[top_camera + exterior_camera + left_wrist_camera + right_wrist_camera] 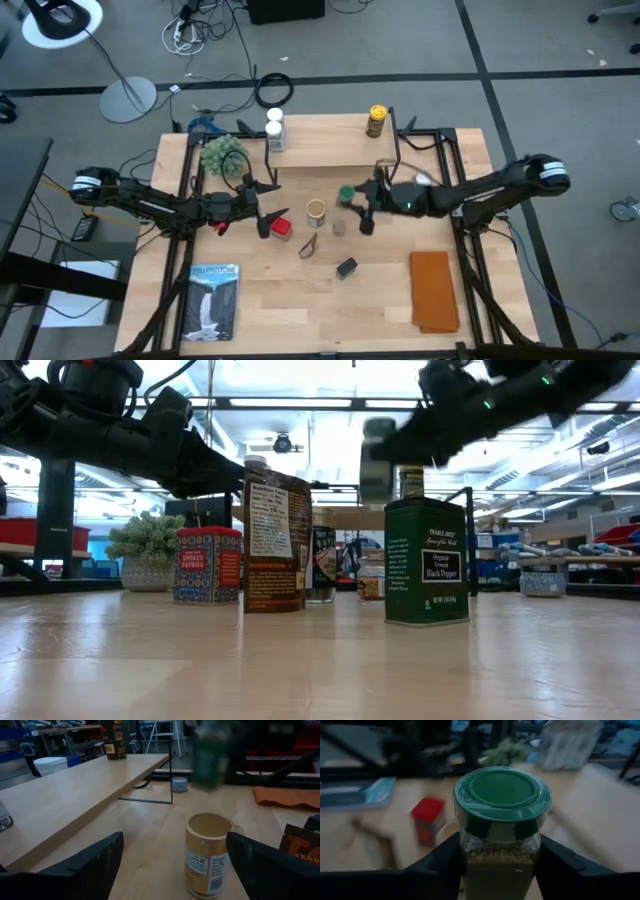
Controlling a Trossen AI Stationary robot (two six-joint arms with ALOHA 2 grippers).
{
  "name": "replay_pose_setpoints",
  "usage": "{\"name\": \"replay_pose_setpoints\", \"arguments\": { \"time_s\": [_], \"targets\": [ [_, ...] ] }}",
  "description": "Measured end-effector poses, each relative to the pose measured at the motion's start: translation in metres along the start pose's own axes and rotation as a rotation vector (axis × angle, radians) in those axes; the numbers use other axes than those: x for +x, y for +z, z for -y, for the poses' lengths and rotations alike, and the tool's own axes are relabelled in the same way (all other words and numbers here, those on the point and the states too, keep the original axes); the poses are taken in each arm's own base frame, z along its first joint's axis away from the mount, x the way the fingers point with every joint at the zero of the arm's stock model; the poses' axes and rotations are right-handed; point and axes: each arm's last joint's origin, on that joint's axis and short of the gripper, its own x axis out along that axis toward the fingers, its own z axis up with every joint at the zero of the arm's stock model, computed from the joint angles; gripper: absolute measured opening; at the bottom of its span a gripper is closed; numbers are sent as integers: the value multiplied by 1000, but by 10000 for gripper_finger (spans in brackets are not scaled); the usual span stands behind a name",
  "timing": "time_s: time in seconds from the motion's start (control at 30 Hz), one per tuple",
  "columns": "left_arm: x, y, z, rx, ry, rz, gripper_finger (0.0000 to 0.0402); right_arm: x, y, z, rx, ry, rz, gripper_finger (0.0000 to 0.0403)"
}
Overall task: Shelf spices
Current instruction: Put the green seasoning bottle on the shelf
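Observation:
My right gripper [352, 197] is shut on a green-capped spice jar [502, 820], which shows blurred and high above the table in the low view [378, 455]. My left gripper [268, 208] is open and touches nothing. Its fingers stand wide, short of the tan canister [207, 855], which stands upright on the table. The red tin [282, 228] stands beside it. The shelf [330, 145] carries white-capped jars [273, 130] and a yellow-capped jar [376, 120]. A brown packet [275, 540] and a green pepper tin [427, 560] stand on the table. My right gripper pinches the green-capped jar by its glass body just under the cap [500, 852], one finger [440, 865] on each side. The fingers come level from the table's right side. The jar is upright and lifted clear of the table.
A fuzzy green plant [222, 155] sits by the shelf's left end. An orange cloth [433, 290] lies near the table's right front and a book [213, 300] at the left front. A small jar [339, 228] stands between canister and pepper tin.

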Motion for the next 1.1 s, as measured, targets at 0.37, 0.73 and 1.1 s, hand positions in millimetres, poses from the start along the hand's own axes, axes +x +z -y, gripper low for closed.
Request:
{"name": "replay_pose_setpoints", "arguments": {
  "time_s": [0.37,0.73,1.1],
  "targets": [
    [0,1,0,0,0,13,357,46,104,90,-134,120,15,192],
    [0,1,0,1,0,9,357,152,120,158,-174,167,-33,192],
    [0,1,0,3,0,5,357,184,99,206,-96,218,-108,192]
  ]
}}
